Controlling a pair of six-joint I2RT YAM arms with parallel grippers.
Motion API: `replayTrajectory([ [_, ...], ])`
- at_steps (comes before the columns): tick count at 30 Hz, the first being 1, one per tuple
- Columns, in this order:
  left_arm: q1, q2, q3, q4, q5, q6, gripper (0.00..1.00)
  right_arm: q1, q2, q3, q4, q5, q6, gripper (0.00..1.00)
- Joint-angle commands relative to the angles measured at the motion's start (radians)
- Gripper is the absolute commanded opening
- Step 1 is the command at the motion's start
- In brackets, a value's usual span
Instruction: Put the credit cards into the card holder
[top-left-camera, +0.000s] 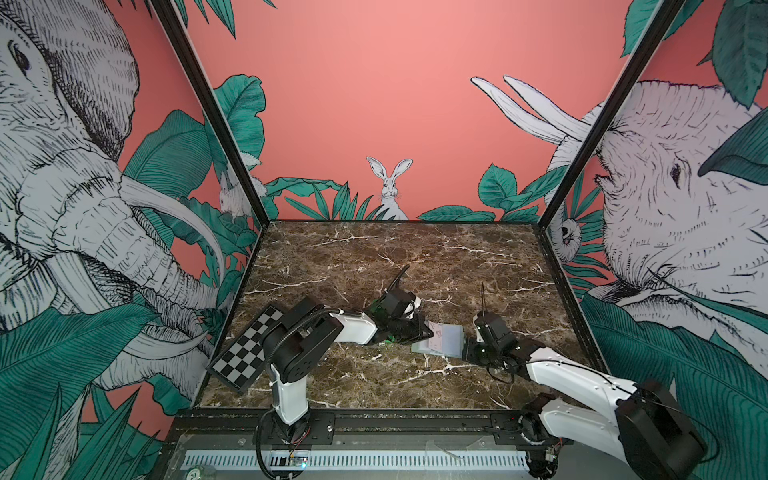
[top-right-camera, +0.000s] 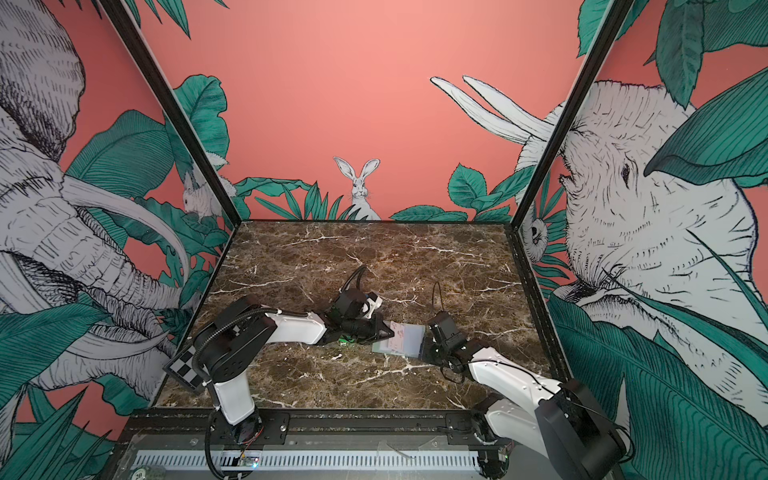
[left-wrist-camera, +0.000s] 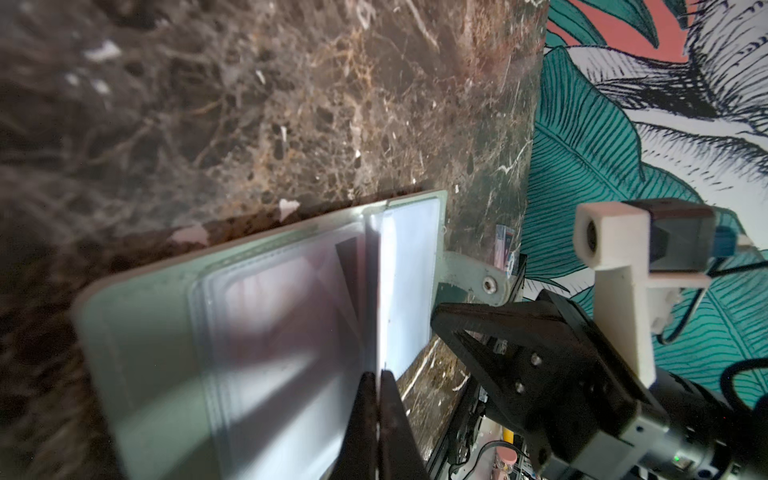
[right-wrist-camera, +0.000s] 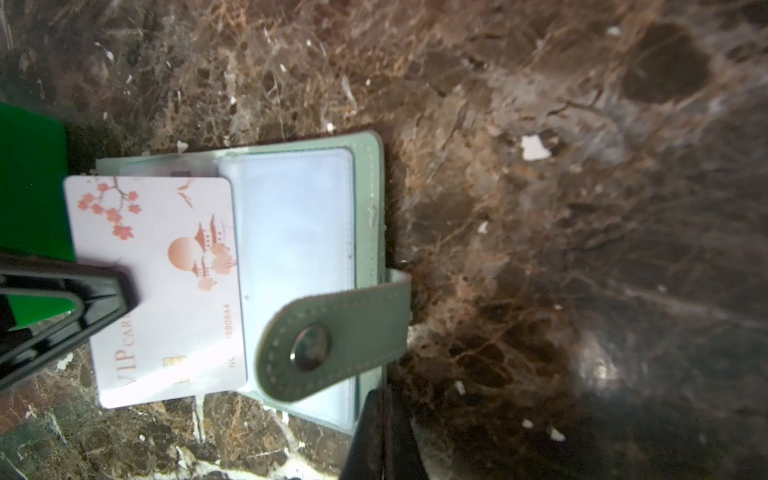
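The card holder (right-wrist-camera: 374, 174) lies open on the table (right-wrist-camera: 540, 249). Left pincer (left-wrist-camera: 378, 376), closed on one credit card (right-wrist-camera: 166, 270), holds it over the holder's half away from the strap (right-wrist-camera: 336, 336). The right pincer (right-wrist-camera: 384, 411) is closed beside the strap — if the holder slides, the card may miss its sleeve (right-wrist-camera: 299, 232).

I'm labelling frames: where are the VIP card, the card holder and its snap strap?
VIP card (right-wrist-camera: 174, 224): right wrist view, printed face.
card holder (right-wrist-camera: 371, 187): right wrist view, green border.
snap strap (right-wrist-camera: 361, 320): right wrist view, leather beside snap.
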Motion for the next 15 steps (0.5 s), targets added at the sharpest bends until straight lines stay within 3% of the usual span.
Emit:
replayTrajectory([
  [1, -0.001, -0.029, 0.019, -0.068, -0.034, 0.028, 0.03, -0.003, -0.002, -0.011, -0.011, 0.016, -0.013, 0.03],
  [15, -0.002, 0.049, 0.020, 0.092, 0.046, -0.043, 0.03, -0.004, -0.006, -0.007, -0.020, 0.019, -0.018, 0.03],
])
